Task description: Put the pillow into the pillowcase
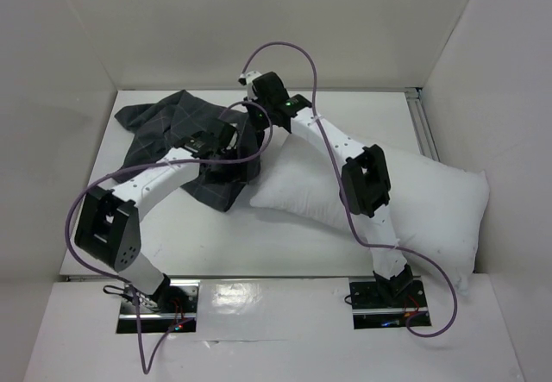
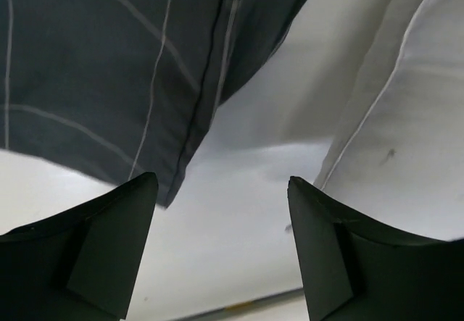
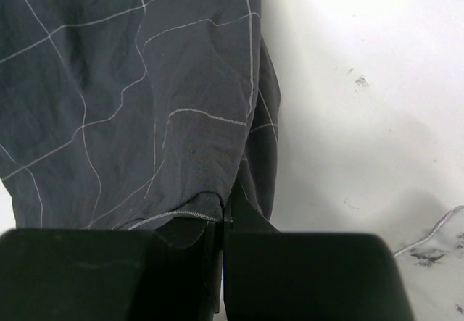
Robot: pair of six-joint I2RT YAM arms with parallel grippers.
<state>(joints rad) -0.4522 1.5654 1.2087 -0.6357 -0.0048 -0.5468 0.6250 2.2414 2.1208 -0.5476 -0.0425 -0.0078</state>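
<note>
top view, pillowcase: dark charcoal-grey cloth pillowcase (image 1: 159, 130) with a thin light grid, crumpled toward the far-left corner of the white table (image 1: 259, 246).
top view, pillow: large plain white soft pillow (image 1: 431, 209), laid from the table centre to the near-right corner, its left tip just beside the pillowcase.
top view, arms: both are reached over to where cloth and pillow meet; jaw state can't be read here.
left wrist, left gripper (image 2: 221, 183): jaws spread wide, nothing held. Pillowcase hem is seen upper left, pillow seam at right, bare table between.
right wrist, right gripper (image 3: 223, 223): closed, with a fold of pillowcase hem pinched in it.
handling: both are judged light, limp and not fragile. The cloth is likely to slip and bunch. The pillowcase is best taken at its open hem, the pillow at a corner and squeezed.
labels: no tag, brand or writing can be read.
</note>
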